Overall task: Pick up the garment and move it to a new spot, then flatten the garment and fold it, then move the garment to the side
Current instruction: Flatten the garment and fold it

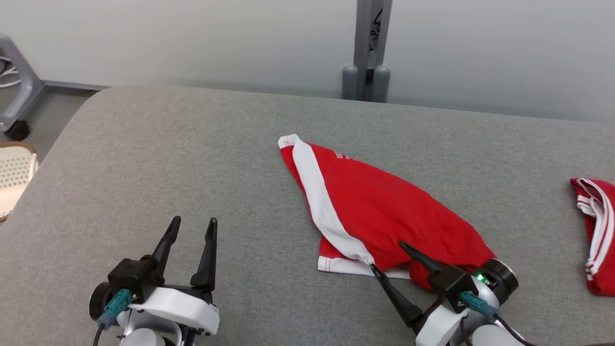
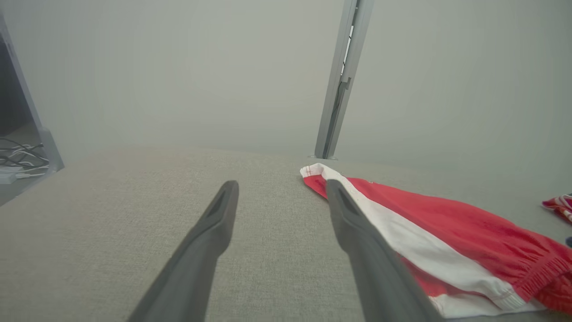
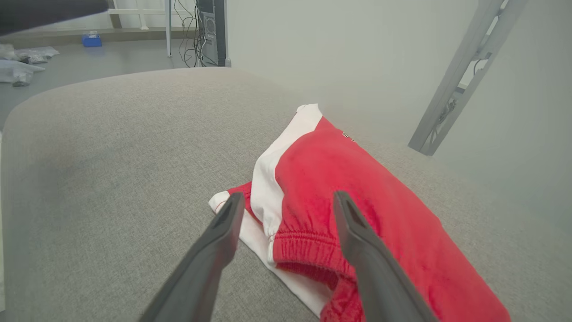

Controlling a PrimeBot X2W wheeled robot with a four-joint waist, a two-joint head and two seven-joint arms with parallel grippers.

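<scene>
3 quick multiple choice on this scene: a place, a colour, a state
1. The right tool is nearest the garment's: A elastic waistband B far pointed corner C neither, it's far off
2. The garment's wide stripe is: A blue B white C black
3. The left tool is: A shut on cloth B shut, empty C open, empty
Answers: 1 A, waistband lies just ahead of it in the right wrist view; 2 B, white band on red cloth; 3 C, fingers apart over bare table.
</scene>
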